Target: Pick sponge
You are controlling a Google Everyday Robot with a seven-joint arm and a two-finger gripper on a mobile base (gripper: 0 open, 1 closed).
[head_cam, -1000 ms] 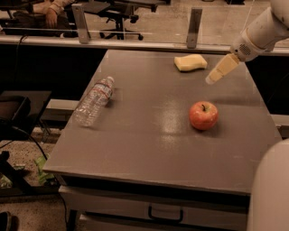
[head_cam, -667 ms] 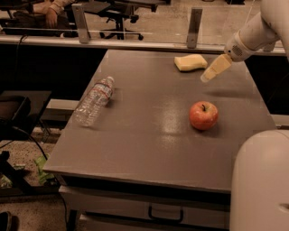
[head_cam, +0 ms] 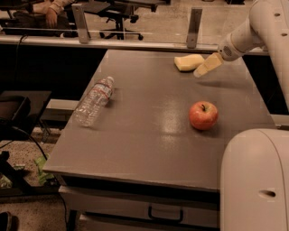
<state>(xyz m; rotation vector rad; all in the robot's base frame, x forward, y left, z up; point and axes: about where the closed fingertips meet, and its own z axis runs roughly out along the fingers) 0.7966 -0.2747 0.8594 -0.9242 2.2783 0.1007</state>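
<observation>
Sponge (head_cam: 188,62) lies at upper right of frame, near the table's (head_cam: 149,122) far edge, long axis left-right. Our gripper (head_cam: 207,65) hangs just right of it; we cannot tell whether it is open.

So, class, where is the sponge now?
The sponge lies at the far edge of the table, right of centre, beyond the apple; the gripper hovers just to its right.

an office-like robot lab: swivel chairs (head_cam: 118,18) on castors and a seated person (head_cam: 45,9) beyond a glass screen held by metal posts (head_cam: 193,27), and a grey bench (head_cam: 149,149) with a drawer (head_cam: 165,215) on a speckled floor (head_cam: 27,158). the gripper (head_cam: 207,66) hangs over the bench's far right, just beside the sponge (head_cam: 188,62).
</observation>
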